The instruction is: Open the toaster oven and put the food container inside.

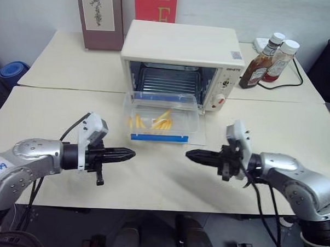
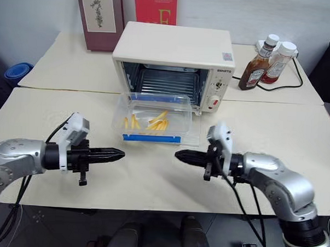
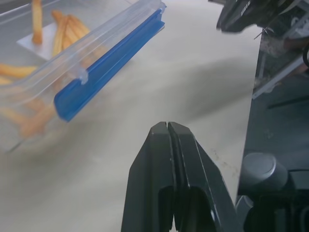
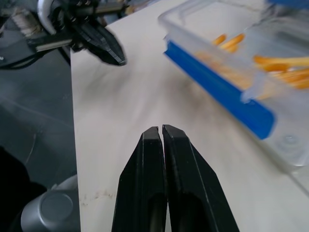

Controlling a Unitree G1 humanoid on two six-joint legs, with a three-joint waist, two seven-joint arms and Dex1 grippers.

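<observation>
While food container (image 1: 163, 119) blocks open toaster oven (image 1: 181, 64) | sauce bottles (image 1: 269, 61) beside | both hands clenched, empty

Two cream tables (image 1: 58, 64) stood end to end before a pale wall (image 1: 38, 8); a blue stool (image 1: 13, 71) sat off the far table's left edge

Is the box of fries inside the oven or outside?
Outside. The food container sits on the lowered door of the open toaster oven.
</observation>
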